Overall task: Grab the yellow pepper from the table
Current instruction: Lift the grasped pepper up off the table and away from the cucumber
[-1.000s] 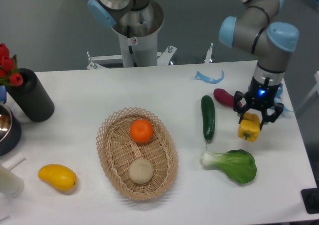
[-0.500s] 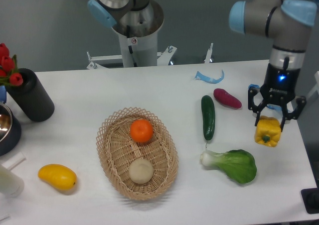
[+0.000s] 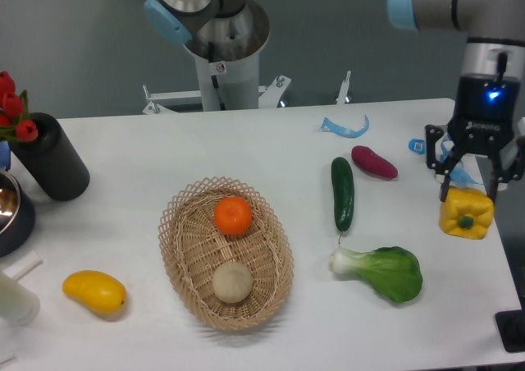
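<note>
Black fingers [image 3: 450, 179] of the gripper [image 3: 472, 192] are pinching the top of the yellow pepper [image 3: 466, 213], which is hanging over the right edge of the table [image 3: 246, 141]. Being shiny and bumpy, it could be slipping out and dropping off the side.

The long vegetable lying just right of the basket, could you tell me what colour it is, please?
Dark green; the cucumber shows clearly in the fixed camera view.

The white desk [image 3: 148, 149] carries a wicker basket [image 3: 176, 252], cucumber [image 3: 342, 193], bok choy [image 3: 384, 272], purple eggplant [image 3: 374, 162], mango [image 3: 95, 292] and black vase [image 3: 51, 157].
</note>
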You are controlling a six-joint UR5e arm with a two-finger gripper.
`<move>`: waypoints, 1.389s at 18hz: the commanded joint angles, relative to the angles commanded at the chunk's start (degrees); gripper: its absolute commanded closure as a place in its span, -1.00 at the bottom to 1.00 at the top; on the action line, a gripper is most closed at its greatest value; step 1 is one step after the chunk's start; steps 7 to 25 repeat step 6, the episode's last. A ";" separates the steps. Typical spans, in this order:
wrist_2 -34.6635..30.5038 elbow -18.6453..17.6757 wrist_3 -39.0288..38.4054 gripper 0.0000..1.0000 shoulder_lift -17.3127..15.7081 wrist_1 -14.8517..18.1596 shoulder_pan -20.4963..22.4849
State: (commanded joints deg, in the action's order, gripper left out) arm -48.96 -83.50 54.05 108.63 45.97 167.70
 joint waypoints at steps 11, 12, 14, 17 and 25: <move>0.00 0.70 -0.44 0.17 0.18 0.00 0.09; 0.00 0.70 -0.44 0.17 0.18 0.00 0.09; 0.00 0.70 -0.44 0.17 0.18 0.00 0.09; 0.00 0.70 -0.44 0.17 0.18 0.00 0.09; 0.00 0.70 -0.44 0.17 0.18 0.00 0.09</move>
